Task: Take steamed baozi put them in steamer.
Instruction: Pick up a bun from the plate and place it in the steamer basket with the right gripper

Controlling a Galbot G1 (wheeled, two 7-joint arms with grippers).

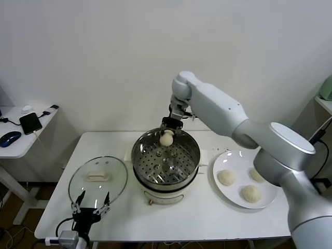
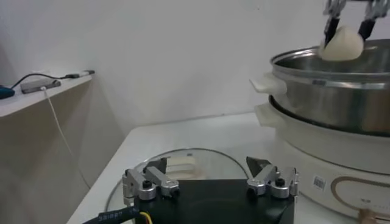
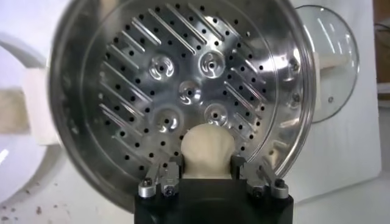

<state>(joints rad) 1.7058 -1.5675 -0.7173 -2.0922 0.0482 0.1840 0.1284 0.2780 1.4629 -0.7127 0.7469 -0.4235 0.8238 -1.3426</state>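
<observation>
While right claw (image 1: 167,130) grips one baozi (image 1: 166,138) above steamer (image 1: 191,161) far rim: carry step, first bun.
Next: lower to steamer floor, then release; left claw (image 1: 91,204) idle, wide apart, near lid (image 1: 116,179) left of steamer.

A white table (image 1: 207,212) stands against the wall. At its middle sits the steamer (image 1: 166,161), a shiny perforated basket on a white pot base. To the left lies a round glass lid (image 1: 98,179) with a white handle. To the right rests a flat white plate (image 1: 222,193) bearing three steamed baozi (image 1: 226,177).
</observation>
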